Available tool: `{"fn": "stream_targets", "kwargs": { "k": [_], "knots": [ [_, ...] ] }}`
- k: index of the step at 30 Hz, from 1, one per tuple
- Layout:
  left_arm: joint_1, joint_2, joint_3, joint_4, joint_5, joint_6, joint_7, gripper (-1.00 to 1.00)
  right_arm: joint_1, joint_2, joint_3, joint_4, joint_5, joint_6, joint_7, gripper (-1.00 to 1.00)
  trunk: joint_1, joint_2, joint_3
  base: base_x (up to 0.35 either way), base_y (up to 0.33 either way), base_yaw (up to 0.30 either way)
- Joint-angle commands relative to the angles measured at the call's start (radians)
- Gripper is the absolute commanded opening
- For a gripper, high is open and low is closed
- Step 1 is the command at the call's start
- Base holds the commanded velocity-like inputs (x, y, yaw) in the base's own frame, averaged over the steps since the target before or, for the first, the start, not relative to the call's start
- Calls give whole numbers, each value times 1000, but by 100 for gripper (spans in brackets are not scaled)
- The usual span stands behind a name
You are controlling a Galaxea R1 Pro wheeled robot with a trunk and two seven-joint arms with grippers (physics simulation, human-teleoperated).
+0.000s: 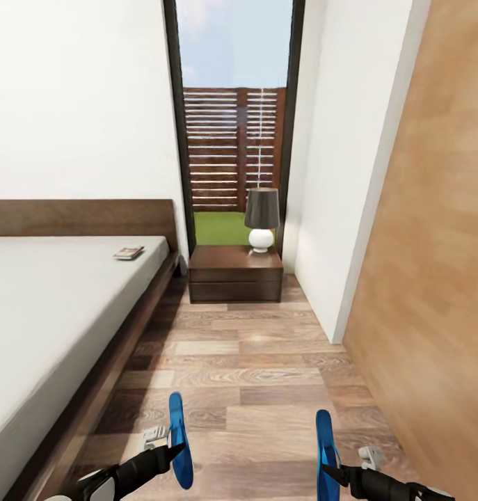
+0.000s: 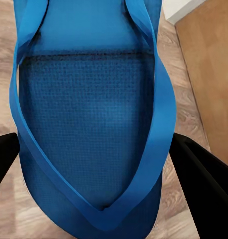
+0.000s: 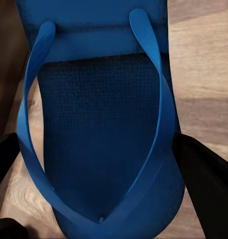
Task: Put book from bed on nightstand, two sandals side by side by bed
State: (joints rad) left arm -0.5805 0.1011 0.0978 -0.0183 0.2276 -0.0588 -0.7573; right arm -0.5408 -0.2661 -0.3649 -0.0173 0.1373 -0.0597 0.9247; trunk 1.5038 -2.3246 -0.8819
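Observation:
I hold one blue sandal [image 1: 179,440] edge-up in my left gripper [image 1: 173,454], low over the plank floor beside the bed [image 1: 51,313]. A second blue sandal [image 1: 326,445] is gripped the same way by my right gripper [image 1: 330,470]. Each wrist view looks straight onto a sandal sole and its straps [image 2: 89,129] [image 3: 101,134], with black fingers [image 2: 203,174] [image 3: 206,174] pressing its sides. The book [image 1: 129,252] lies on the off-white mattress near the headboard. A dark nightstand [image 1: 235,271] stands past the bed's head.
A lamp [image 1: 261,218] with a dark shade and white base occupies the nightstand's right side. A white wall corner [image 1: 336,278] and a wooden panel [image 1: 433,278] close in the right. The tall window [image 1: 232,118] lies behind the nightstand.

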Motion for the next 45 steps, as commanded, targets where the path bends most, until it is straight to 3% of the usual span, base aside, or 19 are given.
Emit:
{"fn": "stream_targets", "kwargs": {
  "k": [1,45],
  "knots": [
    [-1,0,10,1,-5,-4,-3,-100,-1,0,-9,0,10,-6,2,-100,0,0,-1,323,0,0],
    [-1,0,10,1,-5,-3,-4,-100,0,1,-9,0,10,-6,0,-100,0,0,-1,313,-32,0]
  ]
}}
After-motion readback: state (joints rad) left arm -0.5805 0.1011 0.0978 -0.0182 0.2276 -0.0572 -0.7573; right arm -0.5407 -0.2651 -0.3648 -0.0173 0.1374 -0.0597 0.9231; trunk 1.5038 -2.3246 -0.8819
